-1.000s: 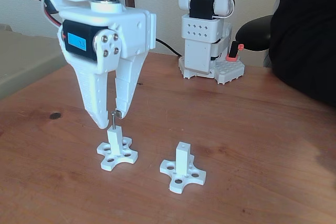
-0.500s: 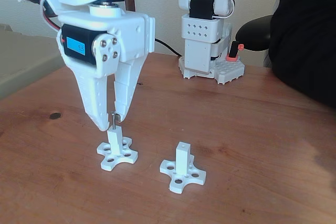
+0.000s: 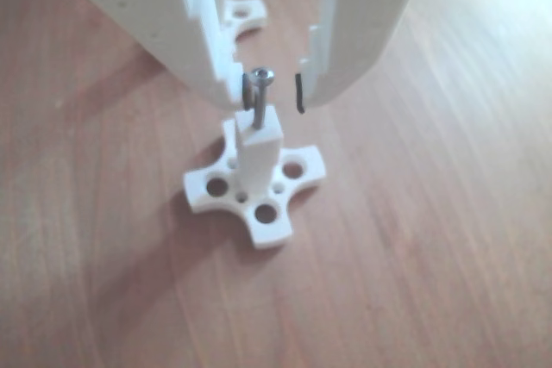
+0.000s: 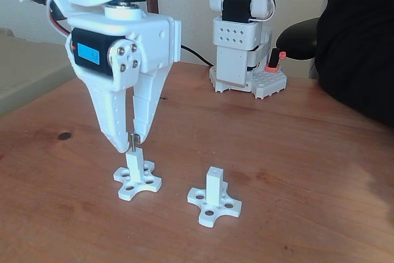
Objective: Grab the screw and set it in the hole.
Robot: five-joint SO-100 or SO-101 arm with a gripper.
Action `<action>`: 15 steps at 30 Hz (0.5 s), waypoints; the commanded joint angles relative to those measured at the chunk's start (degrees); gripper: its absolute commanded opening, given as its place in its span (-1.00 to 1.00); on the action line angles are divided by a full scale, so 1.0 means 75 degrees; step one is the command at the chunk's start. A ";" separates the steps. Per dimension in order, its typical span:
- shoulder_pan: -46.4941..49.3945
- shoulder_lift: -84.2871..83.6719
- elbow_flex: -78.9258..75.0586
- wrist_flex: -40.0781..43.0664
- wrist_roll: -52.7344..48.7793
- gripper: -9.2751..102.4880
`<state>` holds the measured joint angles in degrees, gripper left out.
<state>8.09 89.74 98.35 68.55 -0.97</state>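
The screw [image 3: 261,96] stands upright with its tip in the hole at the top of a white square post [image 3: 259,142] on a cross-shaped base [image 3: 263,213]. My gripper [image 3: 271,99] straddles the screw and is slightly open. The left finger [image 3: 203,40] is against the shank and the right finger [image 3: 354,32] stands a small gap away. In the fixed view the same gripper [image 4: 130,143] hangs straight above the left post [image 4: 133,164], with the screw [image 4: 132,141] between its tips.
A second white post [image 4: 213,184] with an open hole [image 4: 213,169] stands to the right in the fixed view. Another robot's base [image 4: 241,60] sits at the back. A person's dark sleeve [image 4: 363,41] lies at the right edge. Another cross base [image 3: 242,13] shows behind the fingers.
The gripper has stayed in place. The screw stays upright on the left post between the fingers.
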 commanded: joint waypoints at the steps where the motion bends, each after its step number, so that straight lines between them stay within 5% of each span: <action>1: 0.0000 0.0199 -0.0633 -0.0082 -0.0141 -0.76; 15: 0.0023 0.0199 -0.0621 -0.0117 -0.0223 -0.83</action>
<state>8.09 89.74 98.35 68.55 -1.85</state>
